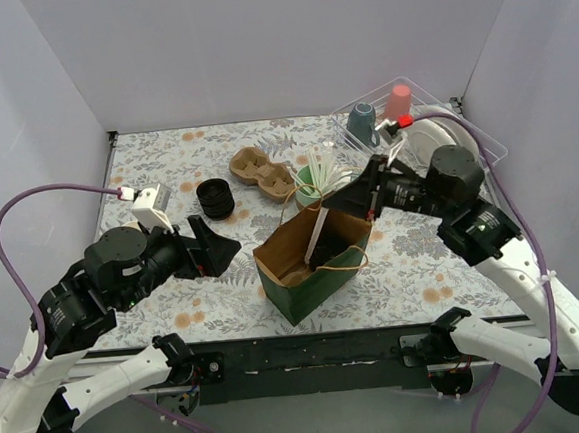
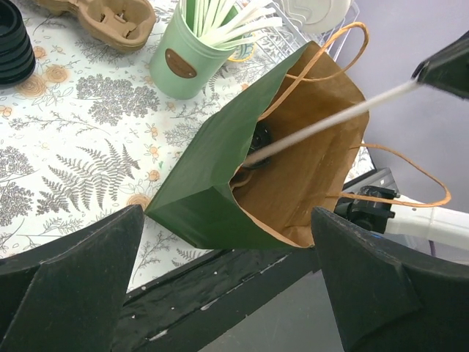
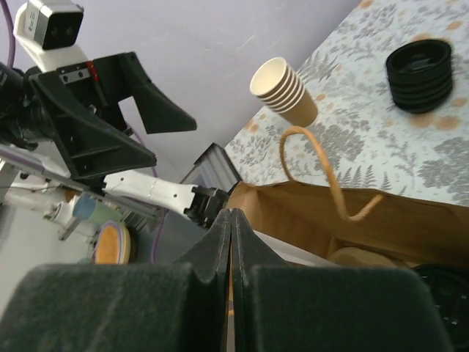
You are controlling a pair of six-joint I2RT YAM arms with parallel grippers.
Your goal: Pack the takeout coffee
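While the left pincer (image 1: 219, 244) is hanging released, the right pincer (image 1: 329, 204) is clenching a straw (image 1: 318, 236) tipped into the bag (image 1: 300, 291); letting go is likely coming next.

The takeout coffee (image 3: 442, 297) sits inside the bag (image 1: 309, 270); the carrier (image 1: 261, 174) stands behind, lid stack (image 1: 215, 198) at its left.

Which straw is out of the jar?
The white straw pinched by the right tool, slanting into the green bag; the others stand in the mint jar.

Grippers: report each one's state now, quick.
Left gripper: open, holding nothing.
Right gripper: closed on a straw.
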